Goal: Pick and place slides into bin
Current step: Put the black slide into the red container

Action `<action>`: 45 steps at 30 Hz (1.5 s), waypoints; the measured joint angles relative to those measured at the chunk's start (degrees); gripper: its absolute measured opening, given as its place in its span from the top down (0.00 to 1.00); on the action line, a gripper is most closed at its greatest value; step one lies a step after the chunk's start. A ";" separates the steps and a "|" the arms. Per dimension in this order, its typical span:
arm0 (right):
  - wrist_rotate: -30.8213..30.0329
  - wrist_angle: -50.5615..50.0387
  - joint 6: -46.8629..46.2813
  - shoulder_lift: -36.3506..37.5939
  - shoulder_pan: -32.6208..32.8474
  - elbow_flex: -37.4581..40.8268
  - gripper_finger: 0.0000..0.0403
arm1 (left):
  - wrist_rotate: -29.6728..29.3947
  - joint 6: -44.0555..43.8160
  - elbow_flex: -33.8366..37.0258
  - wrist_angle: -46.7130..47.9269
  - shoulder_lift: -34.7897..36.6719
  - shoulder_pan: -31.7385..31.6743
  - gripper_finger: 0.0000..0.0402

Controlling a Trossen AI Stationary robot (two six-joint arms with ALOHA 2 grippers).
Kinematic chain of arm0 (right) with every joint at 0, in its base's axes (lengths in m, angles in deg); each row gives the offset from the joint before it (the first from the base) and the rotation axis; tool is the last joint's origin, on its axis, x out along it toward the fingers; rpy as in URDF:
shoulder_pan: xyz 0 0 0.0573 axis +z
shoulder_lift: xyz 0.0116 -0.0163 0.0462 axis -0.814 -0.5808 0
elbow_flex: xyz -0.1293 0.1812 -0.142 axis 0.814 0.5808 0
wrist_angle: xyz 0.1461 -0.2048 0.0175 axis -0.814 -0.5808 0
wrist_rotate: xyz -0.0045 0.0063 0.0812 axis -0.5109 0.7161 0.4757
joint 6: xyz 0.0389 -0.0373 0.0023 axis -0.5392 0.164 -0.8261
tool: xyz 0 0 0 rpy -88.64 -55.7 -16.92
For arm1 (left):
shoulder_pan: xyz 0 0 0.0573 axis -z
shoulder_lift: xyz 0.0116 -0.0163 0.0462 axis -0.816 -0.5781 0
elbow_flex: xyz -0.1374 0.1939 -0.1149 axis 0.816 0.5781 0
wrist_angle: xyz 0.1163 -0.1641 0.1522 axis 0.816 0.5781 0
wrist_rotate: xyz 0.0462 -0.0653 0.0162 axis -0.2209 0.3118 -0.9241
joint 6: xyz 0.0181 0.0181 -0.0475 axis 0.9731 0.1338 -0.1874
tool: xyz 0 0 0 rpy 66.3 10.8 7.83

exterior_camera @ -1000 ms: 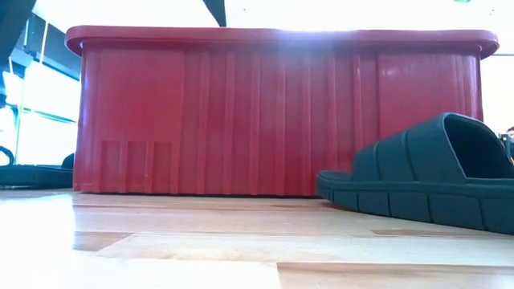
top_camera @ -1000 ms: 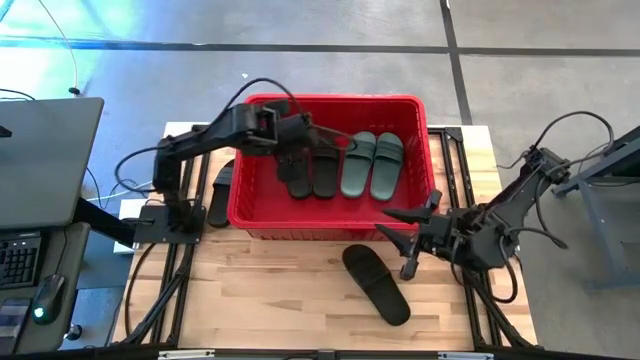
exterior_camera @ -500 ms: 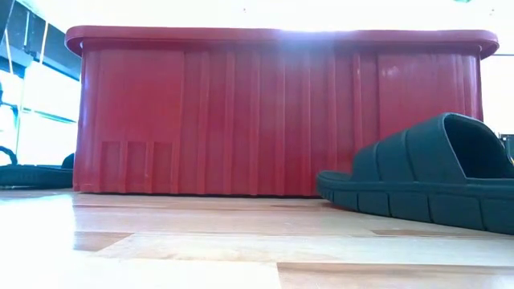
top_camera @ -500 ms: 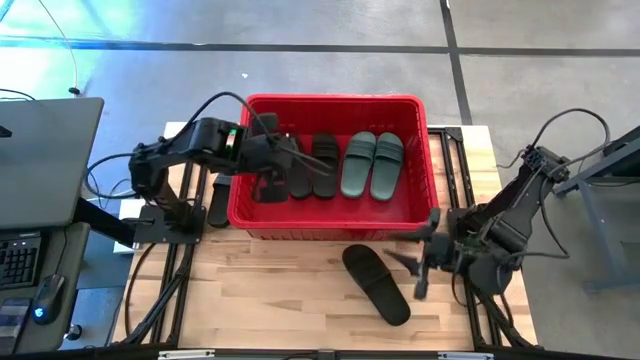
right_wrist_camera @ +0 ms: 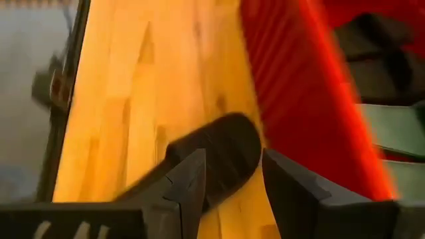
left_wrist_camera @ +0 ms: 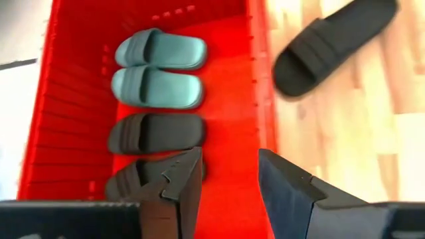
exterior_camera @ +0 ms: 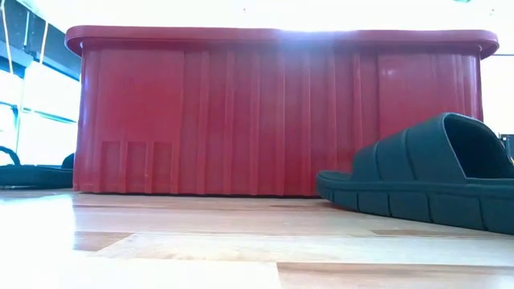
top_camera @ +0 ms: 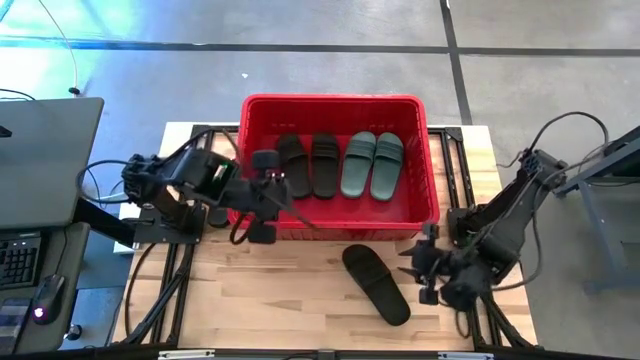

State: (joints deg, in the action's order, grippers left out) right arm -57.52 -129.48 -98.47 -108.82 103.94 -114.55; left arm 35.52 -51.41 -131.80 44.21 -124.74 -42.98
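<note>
Red bin (top_camera: 430, 170) on the table (top_camera: 300, 295), four slides inside, two outside.

We see two black slides (top_camera: 308, 165) and two sage-green slides (top_camera: 372, 163) lying in the bin; one black slide (top_camera: 376, 284) lies before it, and another, apparently a slide (top_camera: 220, 196), lies partly hidden beside its left wall. Left gripper (top_camera: 272, 198) and right gripper (top_camera: 418, 276) both gape, empty.

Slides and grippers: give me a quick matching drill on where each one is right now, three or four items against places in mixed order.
Things:
1. sage-green slides
2. black slide with the right gripper
3. black slide far left
4. left gripper

Places:
A. on the table outside the bin's left wall
B. side by side inside the bin
C. open, above the bin's front-left corner
D. on the wood in front of the bin, beside the open right gripper

Pairs: 1-B, 2-D, 3-A, 4-C
</note>
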 joint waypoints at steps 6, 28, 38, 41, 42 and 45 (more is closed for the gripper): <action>6.64 2.69 7.76 -9.14 -0.28 0.00 0.66 | 0.01 -3.18 0.02 0.00 0.00 5.08 0.67; -1.74 2.92 13.86 -34.62 -10.46 0.00 0.68 | -2.64 -12.07 0.02 0.00 0.00 13.57 0.67; 2.89 -4.26 13.77 -31.53 -10.18 -3.70 0.96 | -2.49 -11.88 0.02 0.00 0.00 13.55 0.67; 0.79 -11.46 12.51 -27.85 -7.98 -7.33 0.96 | -2.52 -11.87 0.04 0.00 0.00 13.53 0.67; 0.18 -13.95 12.52 -26.25 -7.40 -8.70 0.98 | -2.54 -11.87 0.02 -0.02 0.00 13.53 0.67; -0.35 -19.16 12.00 -21.30 -5.91 -13.75 0.98 | -2.54 -11.87 0.04 -0.02 -0.02 13.53 0.67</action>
State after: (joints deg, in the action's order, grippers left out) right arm -57.87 -148.64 -86.47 -130.12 98.03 -128.29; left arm 32.99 -63.29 -131.75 44.19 -124.76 -29.45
